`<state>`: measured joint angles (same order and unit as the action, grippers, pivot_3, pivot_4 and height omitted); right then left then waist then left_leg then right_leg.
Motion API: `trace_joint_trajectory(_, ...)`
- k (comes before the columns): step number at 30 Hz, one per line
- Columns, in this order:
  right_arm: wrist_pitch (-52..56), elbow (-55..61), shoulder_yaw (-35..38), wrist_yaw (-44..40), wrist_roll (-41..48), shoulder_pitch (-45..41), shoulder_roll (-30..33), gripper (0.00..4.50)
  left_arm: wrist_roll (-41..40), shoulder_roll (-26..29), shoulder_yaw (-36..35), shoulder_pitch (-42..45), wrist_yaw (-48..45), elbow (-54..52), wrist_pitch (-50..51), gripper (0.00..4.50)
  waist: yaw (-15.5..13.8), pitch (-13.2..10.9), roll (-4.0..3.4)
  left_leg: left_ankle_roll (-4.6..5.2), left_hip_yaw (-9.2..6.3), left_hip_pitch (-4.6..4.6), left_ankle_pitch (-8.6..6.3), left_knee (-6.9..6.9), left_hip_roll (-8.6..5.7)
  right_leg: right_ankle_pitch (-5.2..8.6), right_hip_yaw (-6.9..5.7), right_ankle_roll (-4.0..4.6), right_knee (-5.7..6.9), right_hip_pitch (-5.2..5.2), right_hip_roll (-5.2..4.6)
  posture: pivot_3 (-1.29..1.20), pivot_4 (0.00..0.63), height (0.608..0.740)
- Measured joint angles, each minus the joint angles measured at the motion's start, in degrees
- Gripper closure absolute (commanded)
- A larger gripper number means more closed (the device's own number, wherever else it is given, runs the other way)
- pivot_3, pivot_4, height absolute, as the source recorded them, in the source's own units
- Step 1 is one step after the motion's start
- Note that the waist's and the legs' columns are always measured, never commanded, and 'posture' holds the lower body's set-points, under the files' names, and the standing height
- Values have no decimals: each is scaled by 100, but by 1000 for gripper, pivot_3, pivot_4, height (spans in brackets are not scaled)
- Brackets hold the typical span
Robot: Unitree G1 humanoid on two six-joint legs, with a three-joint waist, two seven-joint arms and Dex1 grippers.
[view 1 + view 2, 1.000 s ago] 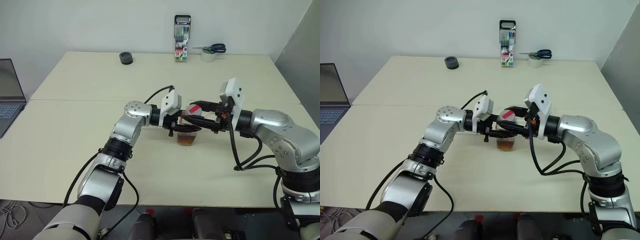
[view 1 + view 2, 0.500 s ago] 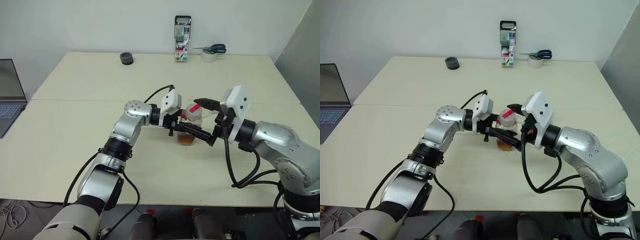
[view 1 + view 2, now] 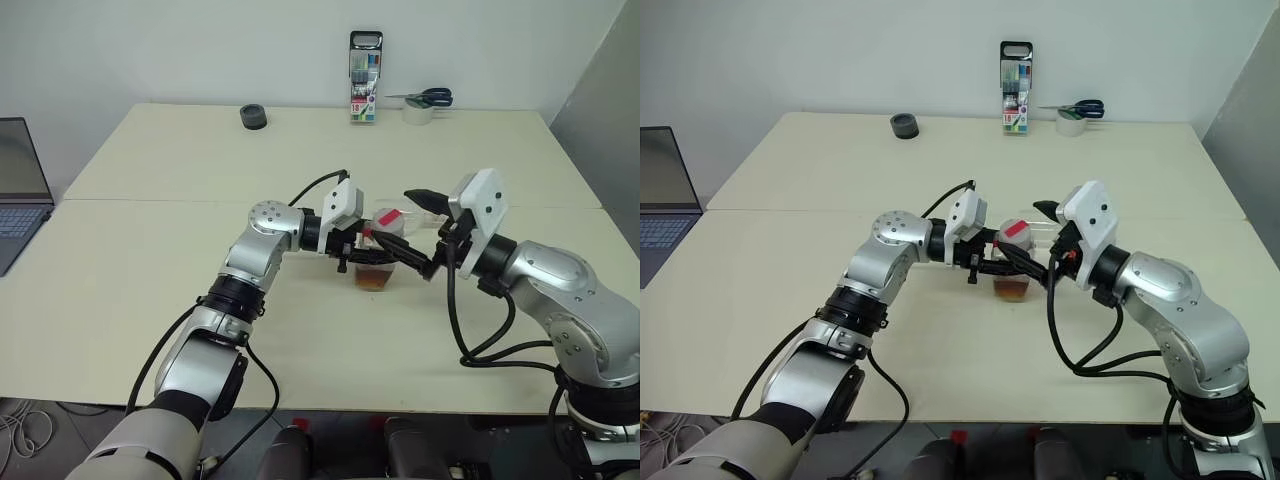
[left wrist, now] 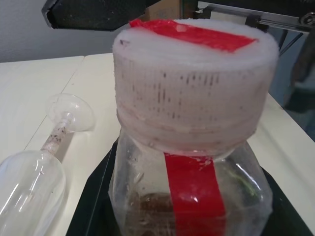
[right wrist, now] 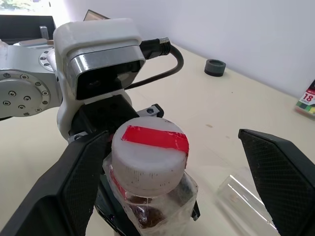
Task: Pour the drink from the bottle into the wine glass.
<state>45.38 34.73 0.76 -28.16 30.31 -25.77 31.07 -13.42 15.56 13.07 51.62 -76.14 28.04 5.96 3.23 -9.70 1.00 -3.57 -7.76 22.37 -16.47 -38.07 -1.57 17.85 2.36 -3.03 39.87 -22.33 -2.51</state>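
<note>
Head views, left gripper [image 3: 362, 252]: clamped on the bottle [image 3: 381, 250], which stands upright near the middle of the table [image 3: 150, 220].
Head views, right gripper [image 3: 420, 232]: jaws wide apart, one finger above the cap and one beside the bottle's body, holding nothing.
Head views, drink [image 3: 376, 278]: an amber layer low in the bottle.
Head views, background: pen pack [image 3: 364, 62], scissors [image 3: 424, 97] on a tape roll [image 3: 416, 112], a small black ring [image 3: 253, 116] and a laptop [image 3: 20, 190], all well apart from the work.
Left wrist view, cap [image 4: 194, 83]: white, ribbed, crossed by a red tape strip, seated on the bottle's neck.
Left wrist view, wine glass [image 4: 37, 162]: lying on its side on the table just beside the bottle, bowl empty, specks along the stem.
Right wrist view, right gripper's fingers [image 5: 74, 182]: spread to either side of the capped bottle, not touching the cap.
Right wrist view, wine glass: part of its clear bowl lies between bottle and far finger.
Progress: early, judging from these views; the cap is on, the glass is down and empty, nothing poured.
Left to do: uncap, stand the glass upright, pour.
</note>
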Motion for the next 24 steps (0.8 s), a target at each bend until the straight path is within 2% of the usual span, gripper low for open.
trace_joint_trajectory(24, 176, 327, 369, -27, 426, 289, 408, 0, -1, 34, 0, -2, -3, -46, 115, 2736, -1, 0, 0, 1, 2, 0, -1, 0, 0, 0, 0, 0, 0, 1, 1, 0, 150, 740)
